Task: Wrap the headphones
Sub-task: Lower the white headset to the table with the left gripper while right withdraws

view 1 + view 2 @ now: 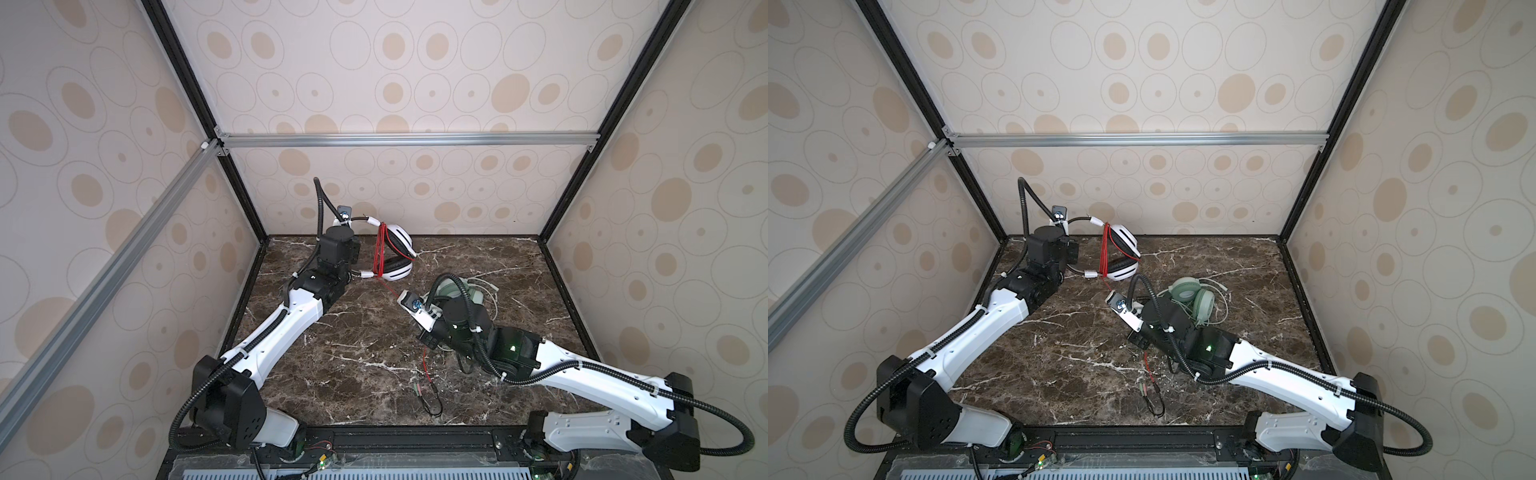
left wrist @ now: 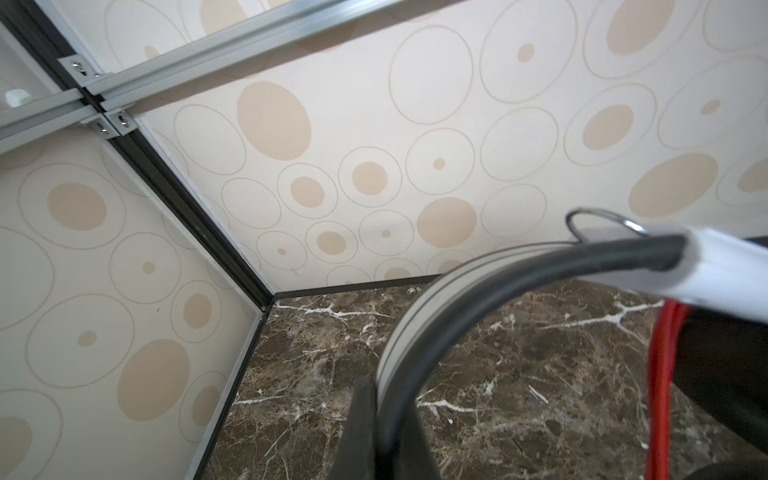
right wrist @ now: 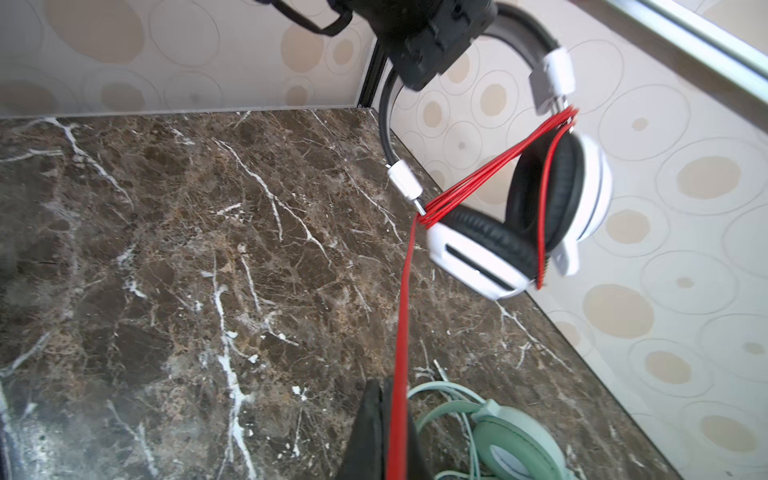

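Closest to the camera head, the plugs (image 1: 418, 389) lie on the table (image 1: 332, 374) just in front of your right gripper (image 3: 388, 390), with a slack tail of red cord (image 3: 401, 311) running down to them from its underside. That gripper is low over the table, and in the right wrist view its fingers are pinched together on the red cord. From there the cord runs in a straight line to the white headset (image 3: 582, 208). Just beyond your right gripper, on its outer side, the green headset (image 1: 1192, 297) lies on the table with its green cord (image 1: 1223, 309) loose around it. In a top view your right wrist hides much of it. Farther back, between your two grippers, several turns of red cord are wound across the white headset from one slider to the other, just above the cups. One more strand loops around the upper cup. Your left gripper (image 2: 380, 399) is clamped on the headband (image 2: 519, 266) of the white headset, near the middle of the arc. The cups point away from it toward your right arm and appear to hang clear of the table, though you cannot be sure of that from these views. Beyond your left gripper is the back corner of the enclosure, with the back wall (image 1: 415, 187) behind the white headset.
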{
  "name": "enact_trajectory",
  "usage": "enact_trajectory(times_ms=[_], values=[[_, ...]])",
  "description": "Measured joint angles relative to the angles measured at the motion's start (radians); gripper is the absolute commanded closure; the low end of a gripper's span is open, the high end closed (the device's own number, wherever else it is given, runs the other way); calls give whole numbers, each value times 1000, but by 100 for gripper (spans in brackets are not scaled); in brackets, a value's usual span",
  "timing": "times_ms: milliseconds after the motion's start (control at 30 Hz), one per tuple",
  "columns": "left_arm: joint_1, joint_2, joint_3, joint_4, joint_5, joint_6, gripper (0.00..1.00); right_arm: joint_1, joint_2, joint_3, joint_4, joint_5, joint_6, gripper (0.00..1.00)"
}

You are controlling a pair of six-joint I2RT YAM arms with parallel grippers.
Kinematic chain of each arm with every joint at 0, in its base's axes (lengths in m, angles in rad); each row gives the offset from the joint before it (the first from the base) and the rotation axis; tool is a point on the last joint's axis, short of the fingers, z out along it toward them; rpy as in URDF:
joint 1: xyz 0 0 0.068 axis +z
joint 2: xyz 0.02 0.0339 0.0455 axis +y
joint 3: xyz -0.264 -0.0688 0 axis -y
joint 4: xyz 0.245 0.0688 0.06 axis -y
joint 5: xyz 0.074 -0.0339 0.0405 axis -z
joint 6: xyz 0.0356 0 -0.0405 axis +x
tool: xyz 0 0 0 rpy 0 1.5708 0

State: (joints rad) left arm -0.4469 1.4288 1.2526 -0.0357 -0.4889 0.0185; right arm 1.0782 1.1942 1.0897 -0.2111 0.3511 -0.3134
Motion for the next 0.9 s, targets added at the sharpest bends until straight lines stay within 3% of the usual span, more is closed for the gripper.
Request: enact_trajectory(times_ms=[433, 900], values=[[-64, -115, -103, -201, 93, 92, 100, -79, 87, 177, -111, 65, -146, 100], [-104, -275, -121, -393, 363, 159, 100, -182, 122, 252, -172, 51, -179, 100]])
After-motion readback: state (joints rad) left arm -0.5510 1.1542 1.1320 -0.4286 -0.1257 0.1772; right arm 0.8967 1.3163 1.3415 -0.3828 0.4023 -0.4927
